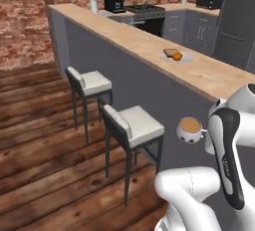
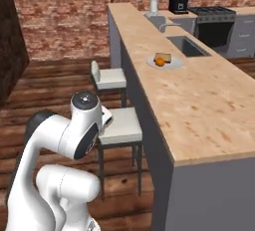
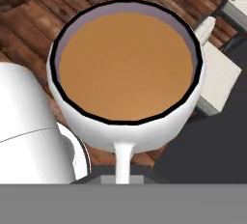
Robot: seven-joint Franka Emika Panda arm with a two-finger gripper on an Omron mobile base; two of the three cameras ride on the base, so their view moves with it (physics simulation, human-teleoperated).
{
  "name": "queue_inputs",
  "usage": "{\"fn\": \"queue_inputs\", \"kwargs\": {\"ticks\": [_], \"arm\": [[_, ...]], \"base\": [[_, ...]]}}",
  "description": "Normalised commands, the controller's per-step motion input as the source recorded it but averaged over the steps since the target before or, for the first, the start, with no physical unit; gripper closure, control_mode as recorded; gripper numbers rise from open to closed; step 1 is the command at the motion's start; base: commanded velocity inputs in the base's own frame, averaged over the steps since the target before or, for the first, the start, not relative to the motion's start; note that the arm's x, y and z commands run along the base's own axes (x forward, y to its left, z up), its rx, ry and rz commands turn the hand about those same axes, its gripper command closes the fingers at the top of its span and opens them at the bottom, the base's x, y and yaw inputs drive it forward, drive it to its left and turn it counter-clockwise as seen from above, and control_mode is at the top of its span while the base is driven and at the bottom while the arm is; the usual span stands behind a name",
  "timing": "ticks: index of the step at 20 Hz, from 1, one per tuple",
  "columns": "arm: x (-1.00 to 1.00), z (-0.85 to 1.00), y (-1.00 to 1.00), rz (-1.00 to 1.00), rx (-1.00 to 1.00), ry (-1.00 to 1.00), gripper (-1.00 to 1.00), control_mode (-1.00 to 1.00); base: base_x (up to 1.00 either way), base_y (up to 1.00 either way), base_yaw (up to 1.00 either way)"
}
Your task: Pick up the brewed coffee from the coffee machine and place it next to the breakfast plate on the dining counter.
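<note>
While the brick wall [image 1: 25,21] and plank floor [image 1: 40,140] frame the room, the long dining counter [image 1: 124,36] runs bare wood past two stools [image 1: 134,125], carrying the breakfast plate [image 1: 175,56] midway. Far behind, the coffee machine [image 1: 114,0] stands by the stove [image 1: 147,13]. Held low beside the counter's grey side, the brewed coffee [image 1: 190,129] sits upright in the air, its handle toward the gripper [image 3: 123,177]. Fingers are hidden behind the mug, so I cannot tell their spread.
</note>
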Motion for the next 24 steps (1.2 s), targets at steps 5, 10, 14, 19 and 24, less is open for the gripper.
{"fn": "queue_inputs", "kwargs": {"ticks": [5, 10, 14, 19, 24], "arm": [[0.0, 0.0, 0.0, 0.0, 0.0, 0.0, 1.0, 1.0], [0.0, 0.0, 0.0, 0.0, 0.0, 0.0, 1.0, 1.0], [0.0, 0.0, 0.0, 0.0, 0.0, 0.0, 1.0, 1.0], [0.0, 0.0, 0.0, 0.0, 0.0, 0.0, 1.0, 1.0], [0.0, 0.0, 0.0, 0.0, 0.0, 0.0, 1.0, 1.0]], "base": [[0.61, 0.51, -0.62], [0.49, 0.62, -0.57], [0.3, 0.71, -0.53], [0.3, 0.62, -0.54], [0.35, 0.43, -0.55]]}}
